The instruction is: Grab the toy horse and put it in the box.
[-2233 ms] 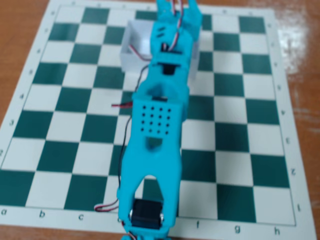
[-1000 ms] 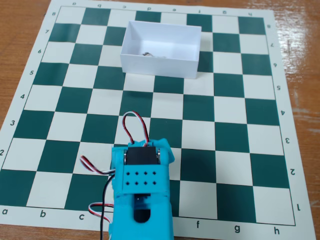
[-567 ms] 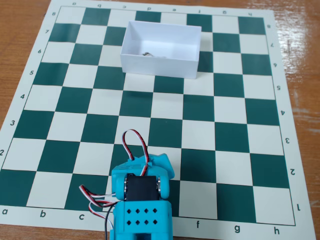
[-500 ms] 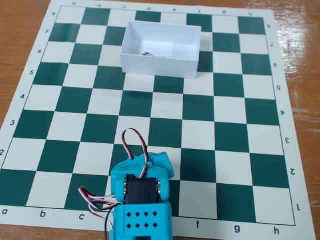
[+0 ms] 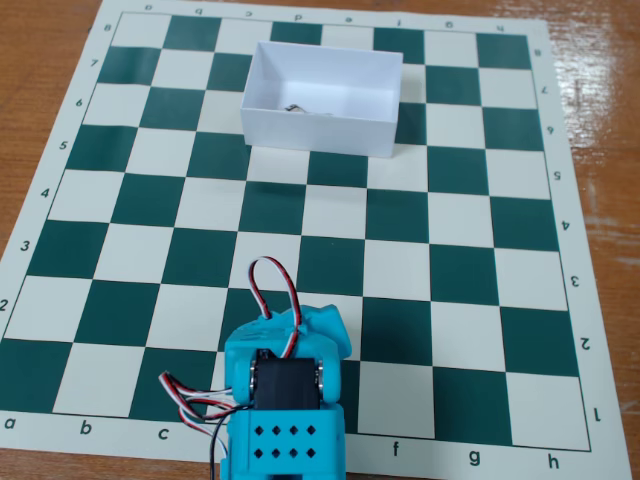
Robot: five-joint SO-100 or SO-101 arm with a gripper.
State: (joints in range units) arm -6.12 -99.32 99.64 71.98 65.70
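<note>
While claw (image 5: 318, 322) sits folded near edge, toy horse (image 5: 297, 107) lies in box (image 5: 316, 132), well apart.

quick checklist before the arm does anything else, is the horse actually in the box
1. Toy horse inside the box: ok, a small grey shape lies on its floor.
2. Horse upright: cannot tell, too small.
3. Box sitting on the chessboard: ok.
4. Arm clear of the box: ok, folded at the near edge.
5. Claw open or shut: cannot tell, hidden behind the arm body.
6. Board squares free of stray items: ok.
</note>
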